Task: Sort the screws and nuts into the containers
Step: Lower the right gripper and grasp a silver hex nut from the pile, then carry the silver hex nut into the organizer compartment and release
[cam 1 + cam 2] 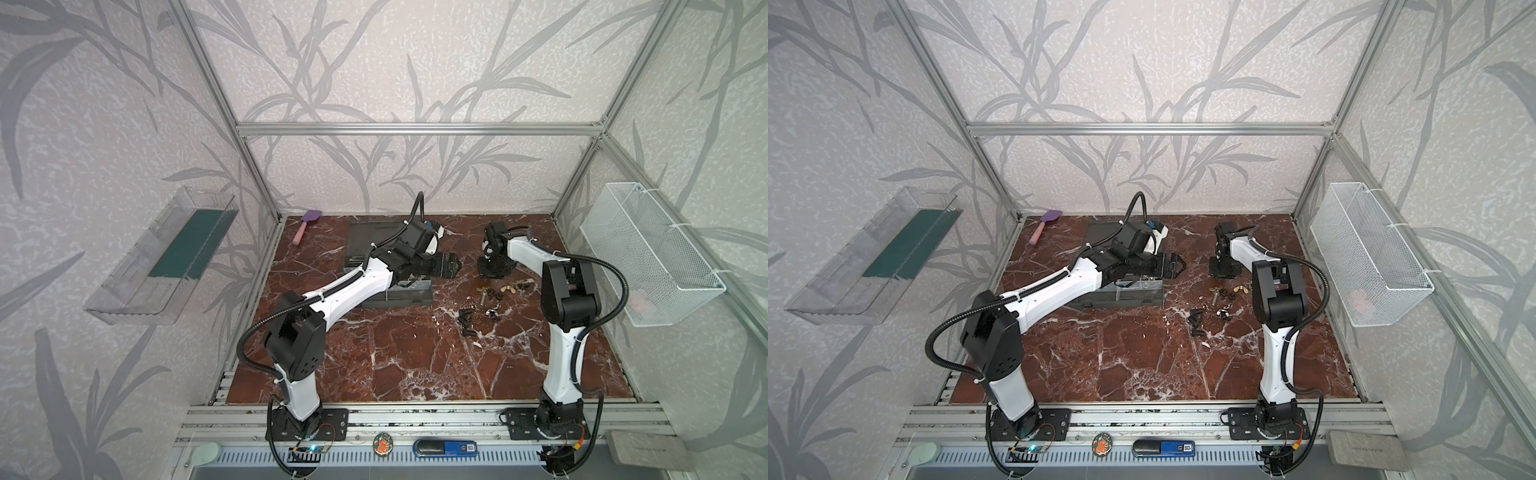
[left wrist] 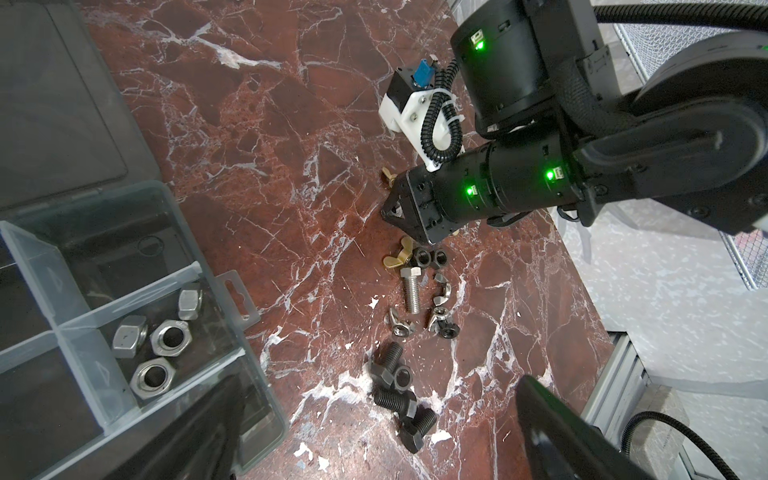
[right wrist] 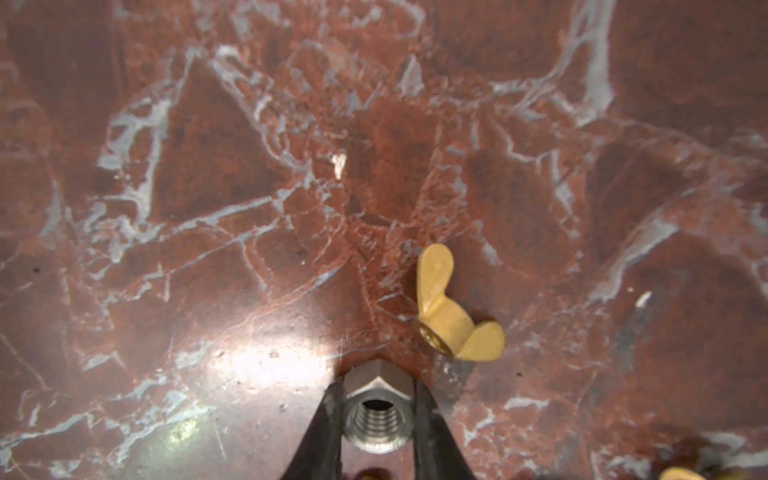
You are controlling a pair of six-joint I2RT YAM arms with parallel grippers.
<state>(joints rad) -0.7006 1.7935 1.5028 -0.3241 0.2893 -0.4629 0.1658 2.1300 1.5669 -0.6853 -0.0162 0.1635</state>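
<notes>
The right claw point(image 3: 376, 401) pinched a silver nut point(image 3: 374, 384) between its two black fingers point(image 3: 328, 419); the nut sat on the red marble table point(image 3: 208, 216), just beside a brass wing nut point(image 3: 451, 316). The left claw point(image 1: 1177, 266) hung wide open and empty by the grey case point(image 2: 266, 399). Four silver nuts point(image 2: 170, 338) lay in one compartment of the case, and the other screws and nuts point(image 2: 415, 291) lay loose on the table.
</notes>
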